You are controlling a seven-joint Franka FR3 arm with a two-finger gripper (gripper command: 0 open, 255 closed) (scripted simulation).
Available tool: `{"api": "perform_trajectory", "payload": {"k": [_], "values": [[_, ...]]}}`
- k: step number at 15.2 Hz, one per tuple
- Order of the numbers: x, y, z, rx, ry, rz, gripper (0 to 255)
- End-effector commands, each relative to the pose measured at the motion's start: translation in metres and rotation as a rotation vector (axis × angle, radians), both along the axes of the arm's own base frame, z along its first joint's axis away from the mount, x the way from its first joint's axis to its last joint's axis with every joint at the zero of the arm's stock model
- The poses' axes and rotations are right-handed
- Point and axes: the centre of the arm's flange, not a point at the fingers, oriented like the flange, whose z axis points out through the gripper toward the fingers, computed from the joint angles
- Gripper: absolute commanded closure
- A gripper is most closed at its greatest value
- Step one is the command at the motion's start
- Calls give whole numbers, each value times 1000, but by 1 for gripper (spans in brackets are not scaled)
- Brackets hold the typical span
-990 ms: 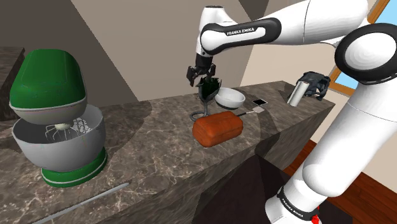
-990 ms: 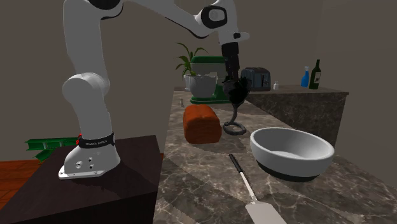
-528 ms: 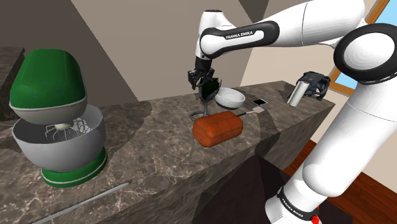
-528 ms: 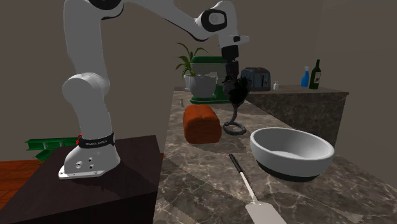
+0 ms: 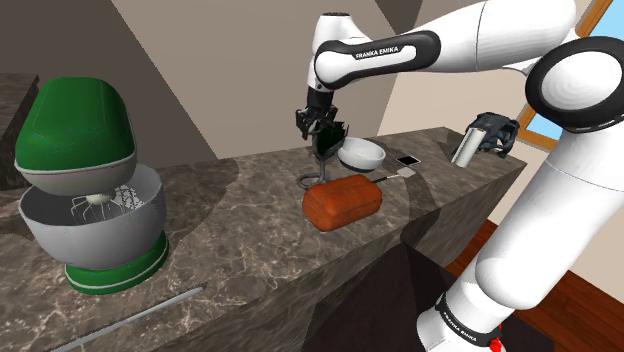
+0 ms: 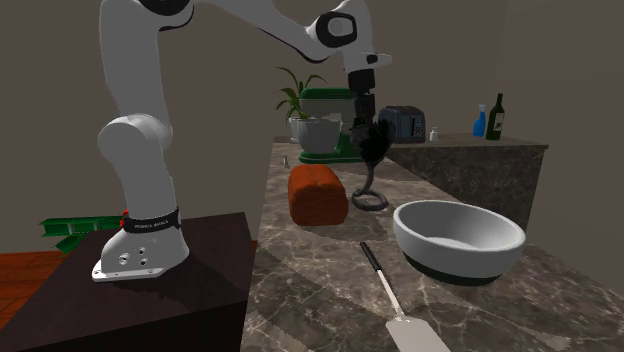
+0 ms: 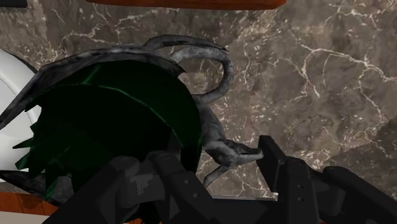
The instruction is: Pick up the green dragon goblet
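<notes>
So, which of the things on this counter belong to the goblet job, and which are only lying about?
Belonging to the job:
- green goblet with the grey dragon

Only lying about:
- brown loaf
- white bowl
- spatula
- green stand mixer
</notes>
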Motion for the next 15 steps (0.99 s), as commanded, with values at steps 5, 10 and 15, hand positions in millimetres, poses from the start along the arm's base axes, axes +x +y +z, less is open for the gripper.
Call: {"api": "perform_trajectory", "payload": {"k": [5,10,15], "values": [[0,0,30,0,0,0,255],[0,0,57,0,0,0,255],[0,0,73,0,0,0,255]]}}
